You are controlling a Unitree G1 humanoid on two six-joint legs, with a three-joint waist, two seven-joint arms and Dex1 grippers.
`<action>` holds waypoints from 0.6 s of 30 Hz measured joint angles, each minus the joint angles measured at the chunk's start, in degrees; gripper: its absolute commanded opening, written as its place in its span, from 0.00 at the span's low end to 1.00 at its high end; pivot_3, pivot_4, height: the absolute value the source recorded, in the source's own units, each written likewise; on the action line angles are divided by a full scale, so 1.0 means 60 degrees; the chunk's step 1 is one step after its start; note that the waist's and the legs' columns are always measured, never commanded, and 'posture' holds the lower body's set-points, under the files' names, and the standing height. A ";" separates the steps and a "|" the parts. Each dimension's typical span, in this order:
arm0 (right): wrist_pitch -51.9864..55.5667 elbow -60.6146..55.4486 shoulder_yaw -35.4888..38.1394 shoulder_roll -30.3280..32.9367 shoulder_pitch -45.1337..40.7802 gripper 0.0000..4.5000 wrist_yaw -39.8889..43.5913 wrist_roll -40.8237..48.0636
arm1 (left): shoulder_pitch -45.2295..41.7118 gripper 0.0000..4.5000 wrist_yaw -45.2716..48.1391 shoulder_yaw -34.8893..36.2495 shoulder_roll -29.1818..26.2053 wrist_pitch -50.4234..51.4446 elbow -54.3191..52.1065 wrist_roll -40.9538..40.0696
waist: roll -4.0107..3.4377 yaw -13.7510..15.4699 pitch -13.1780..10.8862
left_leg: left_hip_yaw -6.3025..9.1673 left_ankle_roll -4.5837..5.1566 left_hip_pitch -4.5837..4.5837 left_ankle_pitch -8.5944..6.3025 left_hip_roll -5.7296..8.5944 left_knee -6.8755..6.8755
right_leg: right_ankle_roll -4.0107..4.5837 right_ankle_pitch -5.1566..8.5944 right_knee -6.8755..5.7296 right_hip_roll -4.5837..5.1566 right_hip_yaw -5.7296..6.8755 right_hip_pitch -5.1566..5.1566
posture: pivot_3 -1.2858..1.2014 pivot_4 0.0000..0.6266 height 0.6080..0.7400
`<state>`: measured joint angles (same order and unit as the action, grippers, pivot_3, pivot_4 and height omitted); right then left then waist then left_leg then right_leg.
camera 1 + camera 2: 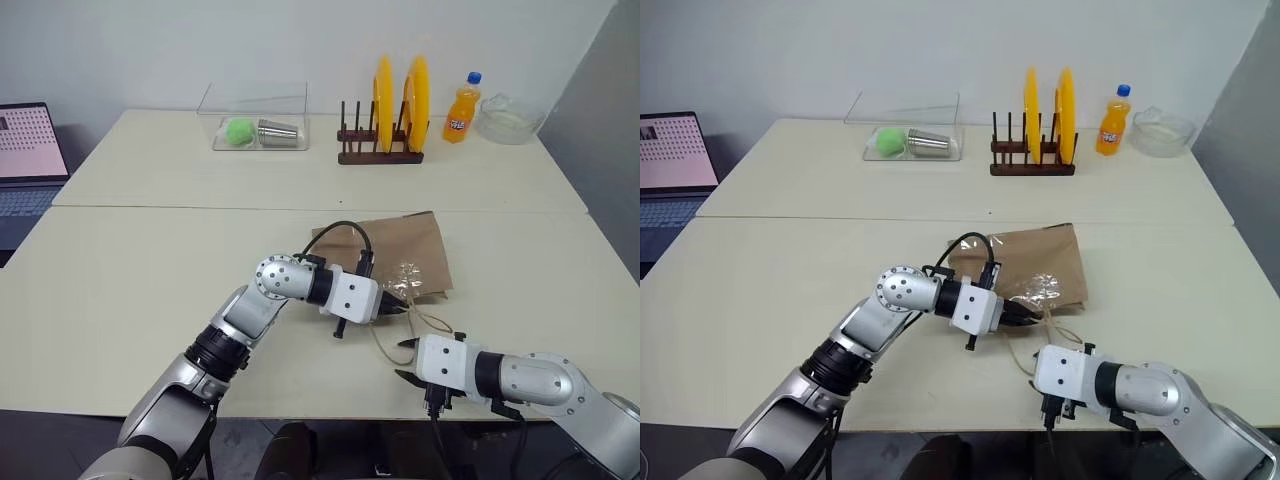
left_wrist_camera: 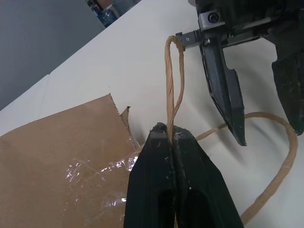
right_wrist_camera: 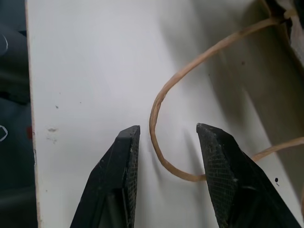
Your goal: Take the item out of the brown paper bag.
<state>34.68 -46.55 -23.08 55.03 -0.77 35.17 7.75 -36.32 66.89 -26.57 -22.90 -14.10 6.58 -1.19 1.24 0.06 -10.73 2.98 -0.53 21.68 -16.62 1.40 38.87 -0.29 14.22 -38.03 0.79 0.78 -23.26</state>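
In the left eye view, the left arm reached forward over the pale surface [image 1: 130,270] and bent toward the robot's right, so its wrist lay almost level. The left tool [image 1: 398,305] was at the near edge of the brown paper bag [image 1: 395,250]. The bag lay flat on the surface, its long axis running left to right, with its open end and loop handles on the near side. The right arm came in from the right side, and the right tool [image 1: 406,360] pointed to the left, just nearer than the bag's handles.

In the right eye view, the bag lay well nearer than the plate rack, and a patch of clear tape [image 1: 1040,288] was on its near part. The cola bottle could not be seen; the bag looked flat and I cannot tell whether it was inside.

In the left wrist view, the left tool was fully closed, pinching one thin handle loop [image 2: 173,80] between its fingers [image 2: 152,180]. The right tool's fingers stood beside that loop.

In the right wrist view, the right tool [image 3: 166,137] was partly open and gripped nothing. The other handle loop [image 3: 161,99] lay on the surface, curving between its two fingers [image 3: 118,161].
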 measured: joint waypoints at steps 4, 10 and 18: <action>0.0320 -0.0007 0.0017 -0.0274 0.0015 0.44 0.0053 -0.0043 | 0.0000 0.00 -0.0006 0.0008 -0.0037 0.0000 0.0000 -0.0002 | 0.0000 -0.0003 0.0000 | 0.0000 0.0000 -0.0001 0.0000 0.0000 0.0001 | 0.0000 0.0000 -0.0001 0.0000 0.0000 0.0000 | 0.52 0.24 1.00; 0.0589 0.0069 -0.0108 -0.0693 -0.0050 0.08 0.0060 -0.0403 | 0.0000 0.00 -0.0005 0.0143 -0.0102 0.0043 -0.0010 -0.0071 | -0.0001 -0.0005 0.0001 | 0.0001 0.0000 -0.0002 0.0000 0.0000 0.0001 | 0.0001 0.0000 -0.0003 0.0000 0.0000 0.0000 | 0.52 0.24 1.00; 0.1003 0.0337 -0.0178 -0.1205 -0.0123 0.00 0.0087 -0.0669 | -0.0009 0.00 -0.0024 0.0795 -0.0381 0.1155 -0.0307 -0.0556 | -0.0002 -0.0013 0.0001 | 0.0002 0.0000 -0.0002 0.0000 0.0000 0.0000 | 0.0001 0.0000 -0.0004 0.0000 0.0001 -0.0001 | 0.52 0.24 1.00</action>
<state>40.70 -44.53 -24.15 47.81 -1.51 35.69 3.74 -36.38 66.74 -21.80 -25.18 -7.17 4.74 -4.52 1.23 -0.02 -10.72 2.99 -0.53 21.67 -16.62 1.40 38.87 -0.28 14.22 -38.05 0.79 0.79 -23.27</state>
